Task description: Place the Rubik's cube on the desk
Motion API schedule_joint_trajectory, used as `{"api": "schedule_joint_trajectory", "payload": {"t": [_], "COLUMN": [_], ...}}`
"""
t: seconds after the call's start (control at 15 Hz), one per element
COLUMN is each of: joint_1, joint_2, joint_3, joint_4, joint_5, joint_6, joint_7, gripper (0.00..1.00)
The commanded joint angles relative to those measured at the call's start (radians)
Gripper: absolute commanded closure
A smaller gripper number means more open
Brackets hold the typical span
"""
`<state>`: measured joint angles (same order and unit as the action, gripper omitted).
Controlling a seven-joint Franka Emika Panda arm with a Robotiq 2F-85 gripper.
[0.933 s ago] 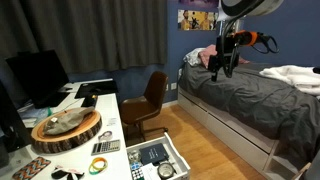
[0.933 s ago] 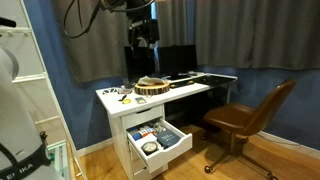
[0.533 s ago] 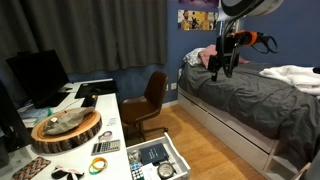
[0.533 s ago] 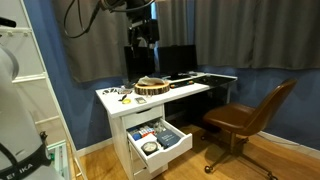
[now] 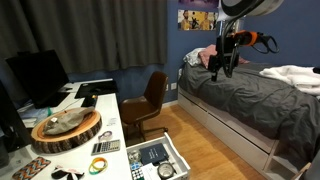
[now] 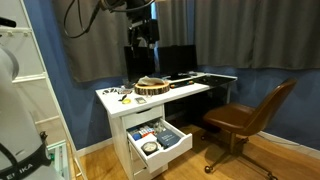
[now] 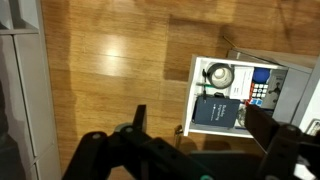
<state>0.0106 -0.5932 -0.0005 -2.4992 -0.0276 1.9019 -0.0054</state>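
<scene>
Approach is judged not yet begun: the gripper point(image 7: 195, 118), jaws apart and empty, is held high, and descent onto the Rubik's cube point(image 7: 258, 90) in the drawer point(image 7: 193, 100) is needed.

— What's on the desk point(image 6: 188, 90)?
— A round wooden slab point(image 6: 152, 87) near the end by the white shelf point(image 6: 25, 90). Beside it lies small clutter point(image 6: 120, 94), too tiny to name. A dark monitor point(image 6: 178, 58) stands behind.
— And below?
— A drawer point(image 6: 162, 152) is pulled open, with odds and ends inside. A brown office chair point(image 6: 248, 115) stands apart on the wooden floor point(image 6: 200, 165). The robot arm point(image 6: 140, 30) hangs above the floor.
</scene>
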Motion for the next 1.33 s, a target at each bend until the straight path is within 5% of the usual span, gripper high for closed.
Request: {"api": "schedule_joint_trajectory", "payload": {"t": [0.0, 1.27], "joint_1": [-0.002, 0.021], "joint_2": [0.0, 0.031], "joint_3": [0.002, 0.011], "joint_4": [0.002, 0.007], "joint_5": [0.001, 0.006], "joint_6": [-0.002, 0.03], "joint_7": [-0.001, -0.027], "gripper": [0.0, 0.0]}}
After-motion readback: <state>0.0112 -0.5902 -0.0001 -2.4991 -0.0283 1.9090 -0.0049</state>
